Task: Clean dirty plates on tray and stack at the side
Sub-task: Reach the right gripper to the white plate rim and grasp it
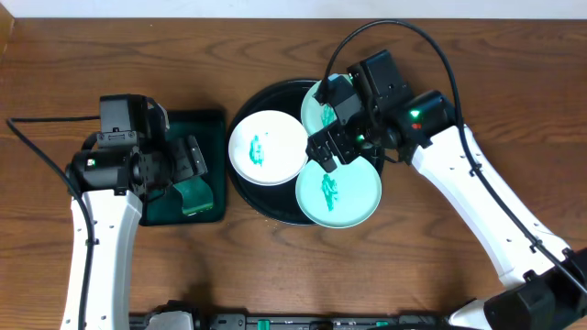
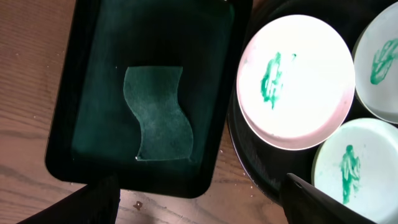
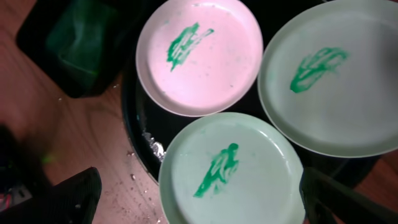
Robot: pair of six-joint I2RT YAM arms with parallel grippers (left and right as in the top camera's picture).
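Dark green and rectangular, a shallow tray (image 1: 211, 119) sits toward the left edge of the wooden table (image 1: 275, 275), with a wavy-sided green sponge (image 2: 160, 115) lying flat near the middle of its floor. The left gripper (image 1: 194, 158) hangs over this tray with its fingers spread wide and nothing between them. Just right of it, close but apart, the round black tray (image 1: 275, 206) takes the middle of the table and carries all three plates, each with a teal smear at its centre. The white plate (image 1: 268, 147) lies at the tray's left edge, one turquoise plate (image 1: 316, 110) at its far right edge, and the other turquoise plate (image 1: 337, 191) at its near right edge; the three crowd close together. The right gripper (image 1: 327, 126) hovers over the two turquoise plates, released and empty too. No plate has been wiped or stacked on the bare table yet, so the task looks to be at its very start. The left arm is much the nearer to the sponge. In its wrist view the sponge lies ahead of and below the fingers, with its long axis running away from them. The spread fingers therefore seem to straddle its narrow width, which should suit a straight descent.
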